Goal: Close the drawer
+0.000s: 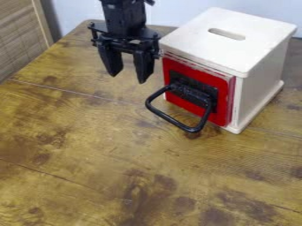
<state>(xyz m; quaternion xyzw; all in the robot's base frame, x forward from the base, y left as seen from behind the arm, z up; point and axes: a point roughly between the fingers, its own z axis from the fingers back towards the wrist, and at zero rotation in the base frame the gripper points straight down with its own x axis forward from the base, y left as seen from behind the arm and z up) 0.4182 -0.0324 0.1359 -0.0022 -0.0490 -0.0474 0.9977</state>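
Arm [123, 7] cut off by top edge; drawer [195, 86] interior hidden.

Red-fronted drawer [196, 90], black loop handle [177, 113], seemingly pushed in.
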